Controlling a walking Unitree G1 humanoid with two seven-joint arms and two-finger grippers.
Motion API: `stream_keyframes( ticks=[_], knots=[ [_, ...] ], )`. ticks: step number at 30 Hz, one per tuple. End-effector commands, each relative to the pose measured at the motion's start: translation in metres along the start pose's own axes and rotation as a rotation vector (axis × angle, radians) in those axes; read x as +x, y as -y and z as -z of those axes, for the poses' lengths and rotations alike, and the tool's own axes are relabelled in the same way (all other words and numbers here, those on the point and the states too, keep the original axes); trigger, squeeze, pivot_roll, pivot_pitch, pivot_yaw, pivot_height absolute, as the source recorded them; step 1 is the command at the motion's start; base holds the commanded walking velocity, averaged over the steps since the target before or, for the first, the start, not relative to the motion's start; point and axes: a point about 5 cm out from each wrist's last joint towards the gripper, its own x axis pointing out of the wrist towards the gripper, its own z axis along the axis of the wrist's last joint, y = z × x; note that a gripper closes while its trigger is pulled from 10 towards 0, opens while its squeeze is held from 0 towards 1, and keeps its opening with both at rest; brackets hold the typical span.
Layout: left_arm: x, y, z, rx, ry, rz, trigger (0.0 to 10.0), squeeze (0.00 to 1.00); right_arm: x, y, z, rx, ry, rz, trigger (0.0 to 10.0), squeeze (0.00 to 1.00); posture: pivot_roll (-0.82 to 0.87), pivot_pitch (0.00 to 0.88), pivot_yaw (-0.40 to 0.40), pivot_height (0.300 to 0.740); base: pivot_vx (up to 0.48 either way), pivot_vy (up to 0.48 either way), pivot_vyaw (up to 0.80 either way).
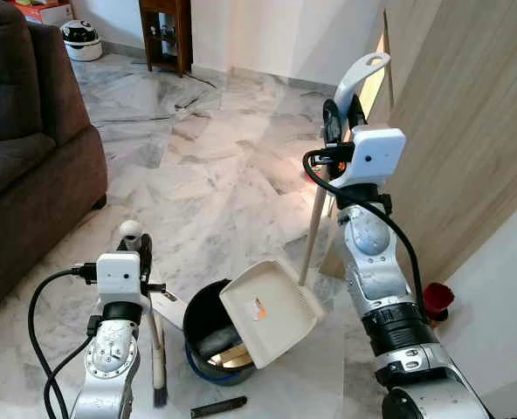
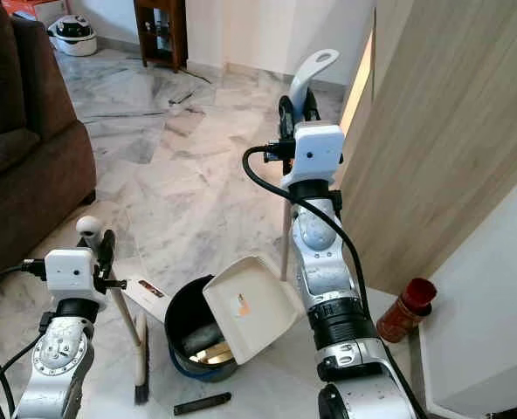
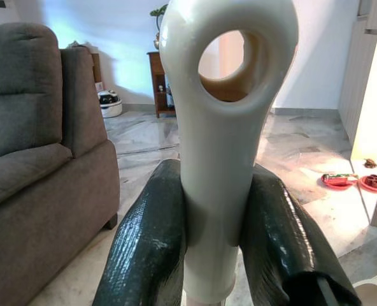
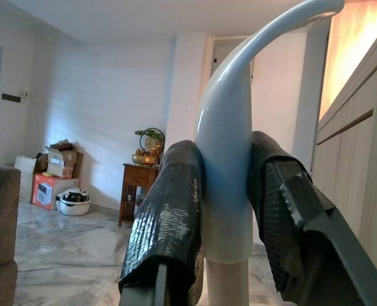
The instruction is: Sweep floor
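My left gripper [image 1: 138,247] is shut on the white handle [image 3: 223,159] of a short broom, just below its ringed top. The broom's dark bristles [image 1: 160,391] rest on the marble floor by my left side. My right gripper [image 1: 346,113] is shut on the curved top of the dustpan's long handle [image 4: 230,172], held high near the wooden cabinet. The cream dustpan [image 1: 267,314] hangs tilted, its mouth over a black bin [image 1: 202,319] that holds some debris.
A brown sofa [image 1: 23,175] stands to the left. The wooden cabinet [image 1: 468,131] and a red jar [image 1: 437,301] are close on the right. A black stick [image 1: 218,407] and a white card [image 1: 167,305] lie on the floor near the bin.
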Motion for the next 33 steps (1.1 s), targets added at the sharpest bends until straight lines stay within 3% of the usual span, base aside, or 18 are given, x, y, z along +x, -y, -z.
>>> stream_keyframes(
  ticks=[1,11,13,33],
  knots=[
    [0.003,0.002,-0.011,-0.009,0.06,0.009,10.0,0.0,0.007,0.003,-0.012,0.0,0.055,0.005,10.0,0.0,0.12,0.0,-0.081,0.74,0.0,0.0,0.0],
    [0.003,0.002,-0.011,-0.01,0.061,0.01,10.0,0.0,0.008,0.003,-0.012,0.006,0.064,0.008,10.0,0.0,0.12,0.0,-0.081,0.74,0.0,0.0,0.0],
    [0.003,0.0,-0.014,0.01,0.082,-0.005,10.0,0.0,0.019,-0.001,-0.037,0.028,0.185,-0.007,10.0,0.0,0.13,0.0,-0.085,0.74,-0.247,0.0,0.0],
    [0.004,0.001,-0.015,0.013,0.089,-0.002,10.0,0.0,0.02,0.0,-0.037,0.031,0.187,-0.013,10.0,0.0,0.13,0.0,-0.085,0.74,-0.273,0.0,0.0]
  ],
)
